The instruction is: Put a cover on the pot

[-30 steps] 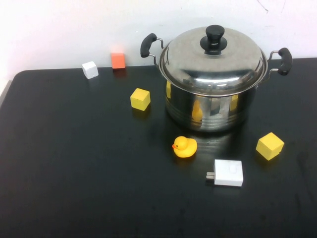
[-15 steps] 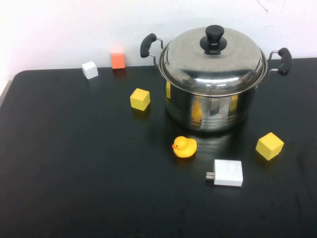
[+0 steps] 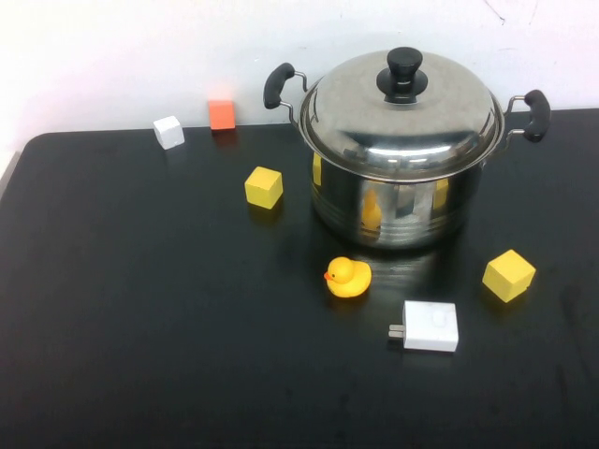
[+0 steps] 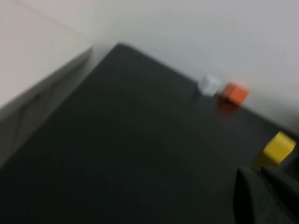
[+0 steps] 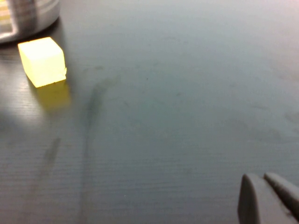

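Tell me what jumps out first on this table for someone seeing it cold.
The big shiny pot at the back right dominates, with its domed lid already seated on top. Next come the bright bits on the black table: a yellow duck just in front of the pot and an orange cube at the far edge. The left gripper and right gripper show only in their wrist views, both shut, holding nothing.

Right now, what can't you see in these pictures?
- Inside the pot: hidden by the lid, high view.
- Left gripper: blurred and cut off by the left wrist view's edge; above the table.
- Right gripper: only the fingertips show, right wrist view.
- Both arms: out of the high view.
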Robot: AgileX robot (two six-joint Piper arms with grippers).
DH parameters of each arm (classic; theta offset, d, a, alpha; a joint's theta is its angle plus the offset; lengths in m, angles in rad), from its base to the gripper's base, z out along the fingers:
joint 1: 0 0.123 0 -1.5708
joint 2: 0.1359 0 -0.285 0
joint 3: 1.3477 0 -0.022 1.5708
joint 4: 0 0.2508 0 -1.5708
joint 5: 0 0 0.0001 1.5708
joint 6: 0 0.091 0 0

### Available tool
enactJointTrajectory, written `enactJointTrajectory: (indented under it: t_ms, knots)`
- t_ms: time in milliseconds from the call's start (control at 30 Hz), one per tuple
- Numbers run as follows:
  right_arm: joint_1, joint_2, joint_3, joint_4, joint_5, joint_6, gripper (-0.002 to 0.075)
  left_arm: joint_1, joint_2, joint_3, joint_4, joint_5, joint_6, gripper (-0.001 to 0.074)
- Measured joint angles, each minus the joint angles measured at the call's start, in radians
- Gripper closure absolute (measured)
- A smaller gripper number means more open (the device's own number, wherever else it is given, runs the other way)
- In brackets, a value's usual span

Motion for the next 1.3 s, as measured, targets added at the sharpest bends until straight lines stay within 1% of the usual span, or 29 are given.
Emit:
enactJointTrajectory:
  t_ms: [133, 200, 333, 467, 900, 1000, 1067, 1167, 1300]
  knots:
    - [0.0, 0.0, 0.0, 0.0, 0.0, 0.0, 0.0728, 0.0, 0.0, 0.146, 0.0, -0.09, 0.0, 0.0736]
    - [0.0, 0.0, 0.0, 0.0, 0.0, 0.0, 0.0728, 0.0, 0.0, 0.183, 0.0, -0.11, 0.0, 0.0736]
    - [0.0, 0.0, 0.0, 0.0, 0.0, 0.0, 0.0728, 0.002, -0.004, 0.185, -0.011, -0.073, -0.004, 0.0736]
    - [0.0, 0.0, 0.0, 0.0, 0.0, 0.0, 0.0728, 0.009, -0.051, 0.185, -0.017, -0.008, -0.004, 0.0736]
    - [0.0, 0.0, 0.0, 0.0, 0.0, 0.0, 0.0728, 0.009, -0.057, 0.183, -0.019, 0.0, 0.016, 0.0736]
    - [0.0, 0.0, 0.0, 0.0, 0.0, 0.0, 0.0728, 0.009, -0.057, 0.183, -0.019, 0.002, 0.132, 0.0736]
    - [0.0, 0.0, 0.0, 0.0, 0.0, 0.0, 0.0728, 0.009, -0.057, 0.183, -0.022, 0.002, 0.254, 0.0736]
    - [0.0, 0.0, 0.0, 0.0, 0.0, 0.0, 0.0728, 0.009, -0.057, 0.183, -0.034, 0.004, 0.387, 0.0736]
    - [0.0, 0.0, 0.0, 0.0, 0.0, 0.0, 0.0728, 0.004, -0.057, 0.183, -0.045, 0.005, 0.46, 0.0736]
